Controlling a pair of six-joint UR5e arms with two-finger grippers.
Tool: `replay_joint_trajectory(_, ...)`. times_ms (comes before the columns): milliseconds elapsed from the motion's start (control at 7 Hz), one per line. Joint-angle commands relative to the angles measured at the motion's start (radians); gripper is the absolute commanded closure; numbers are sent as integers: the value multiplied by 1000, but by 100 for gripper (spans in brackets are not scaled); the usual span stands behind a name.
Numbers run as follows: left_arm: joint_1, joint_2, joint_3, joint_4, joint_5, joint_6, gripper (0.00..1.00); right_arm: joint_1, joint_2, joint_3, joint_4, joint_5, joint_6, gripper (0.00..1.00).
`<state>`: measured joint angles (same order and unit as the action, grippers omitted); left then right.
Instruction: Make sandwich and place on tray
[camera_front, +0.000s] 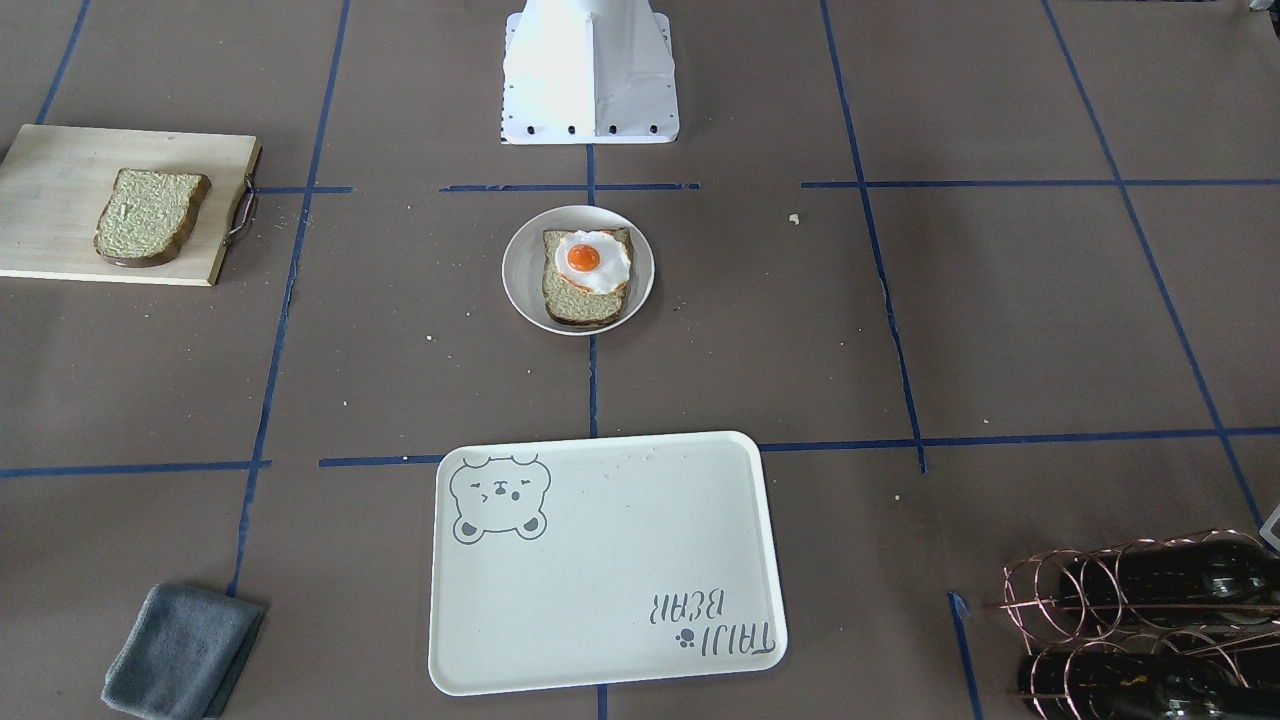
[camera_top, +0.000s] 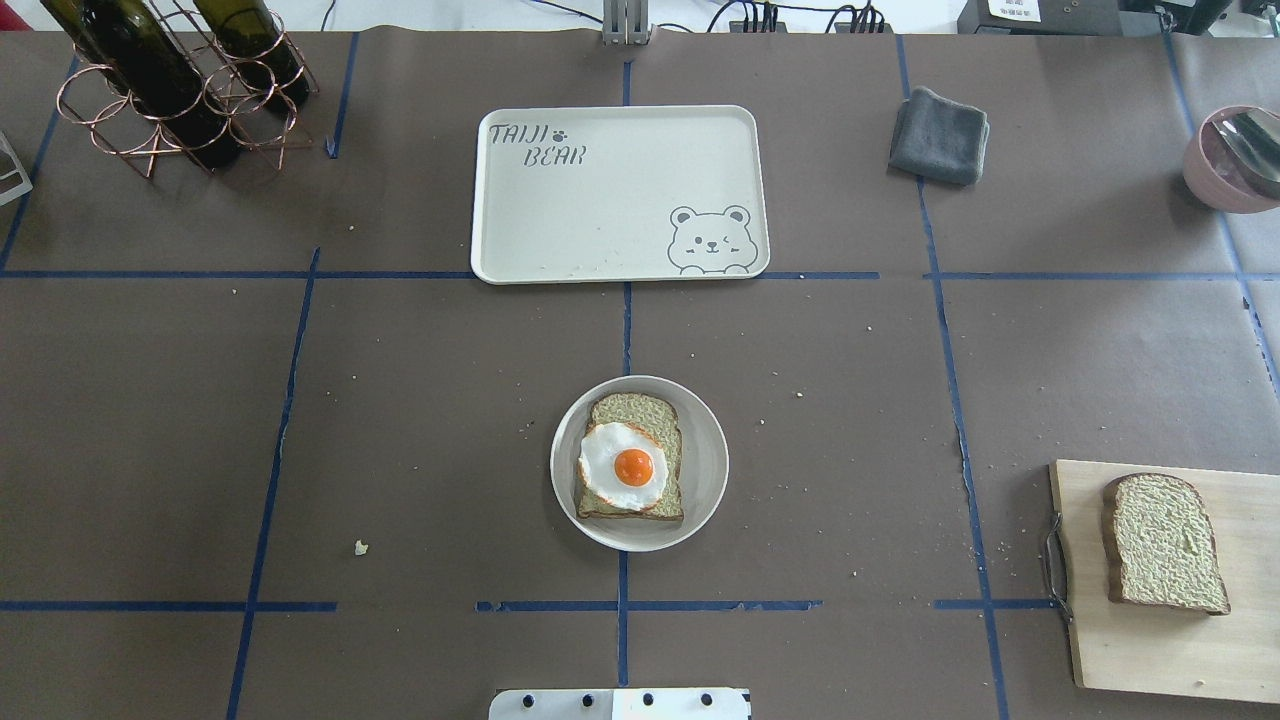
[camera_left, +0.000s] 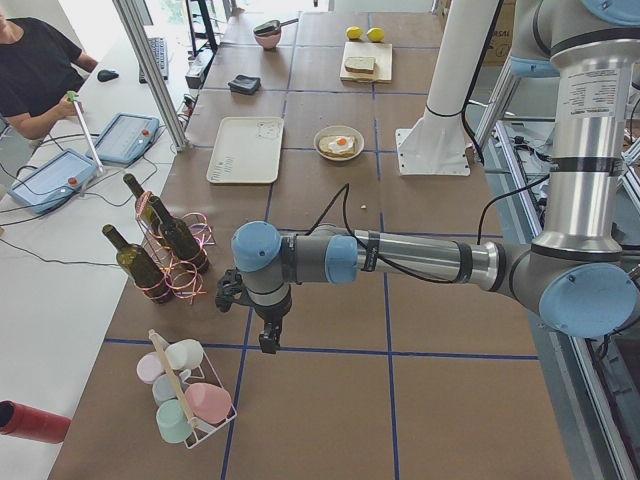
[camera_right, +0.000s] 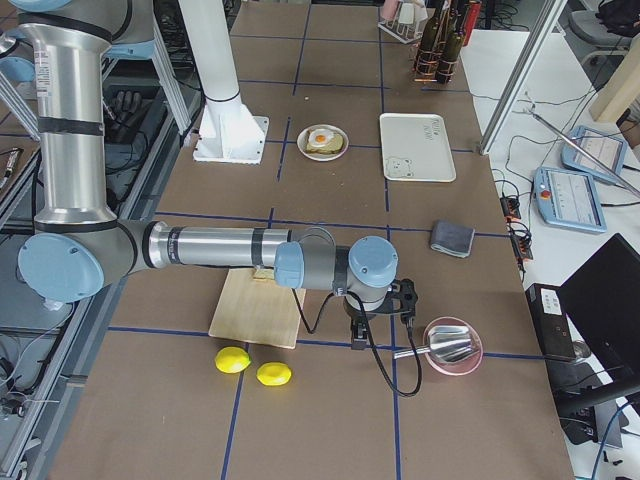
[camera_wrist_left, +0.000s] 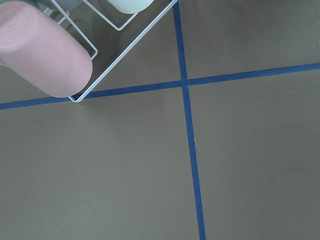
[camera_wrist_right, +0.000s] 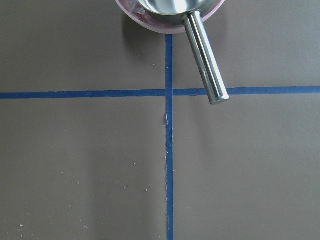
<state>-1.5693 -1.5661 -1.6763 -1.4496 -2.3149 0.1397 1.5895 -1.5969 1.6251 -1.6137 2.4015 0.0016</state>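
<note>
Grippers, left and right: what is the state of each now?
Left gripper: cannot be told, seen only from the side.
Right gripper: cannot be told, same reason.

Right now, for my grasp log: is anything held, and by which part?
Nothing appears held. Left end effector and right end effector hang over tabletop; egg slice on plate, plain slice on board.

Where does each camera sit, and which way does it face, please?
Front-facing: across the table, looking down at the robot; only its base shows.
Overhead: behind the robot, looking forward and down; base edge shows.
Exterior left: table's left end, looking along it; left arm near.
Exterior right: table's right end; right arm near.
Left wrist: down beside a pink cup; no fingers show.
Right wrist: down at a scoop; no fingers show.
Shared: front-facing and overhead both show the egg, plate and tray, flipped.
</note>
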Motion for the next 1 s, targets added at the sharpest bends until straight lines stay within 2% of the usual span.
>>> replay_joint_trajectory(0, 0, -2, 0, -2, 0, 1, 0, 0, 3, 4, -2, -1, 1, 0)
replay_joint_trajectory(143, 3, -9, -3, -6, 0, 1, 0, 0, 5, 2, 0, -1, 2, 0)
replay_joint_trajectory(286, 6, -64, 0, -9, -1, 1, 0, 0, 8, 9, 0, 1, 2, 0)
replay_joint_trajectory(571, 35, -141, -10, -31, -3, 3, 0, -6, 8, 68, -2, 19, 11, 0)
replay_joint_trajectory(714, 130, -184, -16, -88, 3, 3, 0, -37, 40, 99, -9, 21, 9, 0)
replay_joint_trajectory(857, 152, -187, -17, -101, -3, 5, 0, -37, 55, 105, -8, 28, 11, 0)
